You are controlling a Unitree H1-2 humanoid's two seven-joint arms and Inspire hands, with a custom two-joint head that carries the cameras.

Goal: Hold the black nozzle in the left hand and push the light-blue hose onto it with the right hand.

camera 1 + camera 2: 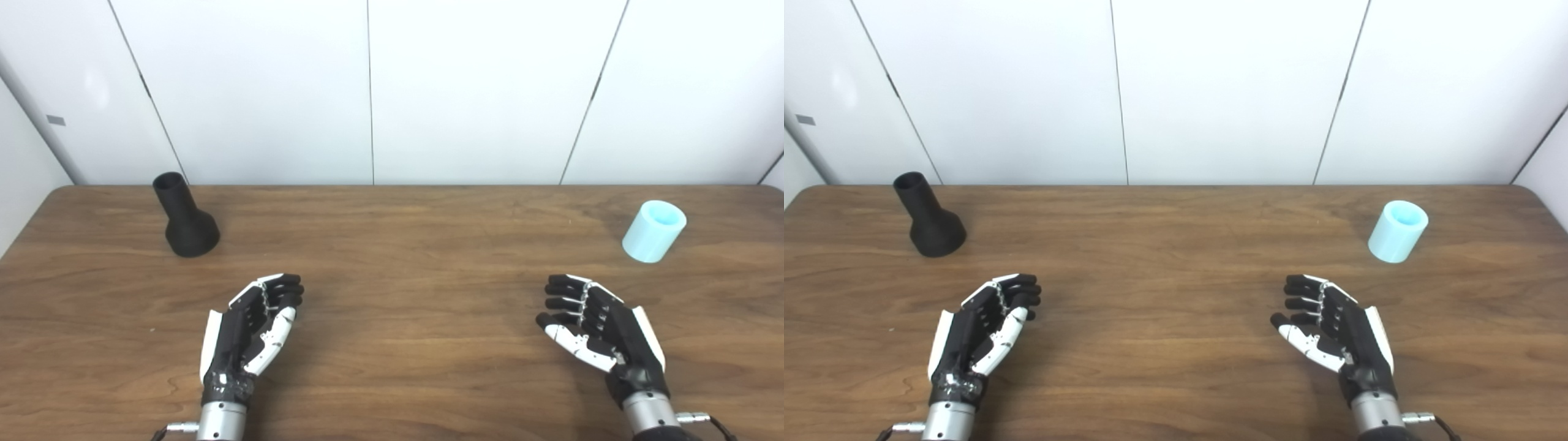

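Observation:
The black nozzle [187, 217] stands upright on its wide base at the far left of the wooden table [392, 245], narrow neck pointing up. The light-blue hose [654, 231], a short hollow cylinder, stands at the far right. My left hand [254, 324] hovers over the near left of the table, open, palm facing inward, well short of the nozzle. My right hand [597, 327] mirrors it on the near right, open and holding nothing, below and left of the hose.
White wall panels [367, 92] rise straight behind the table's far edge. The table's rounded corners show at the back left and back right.

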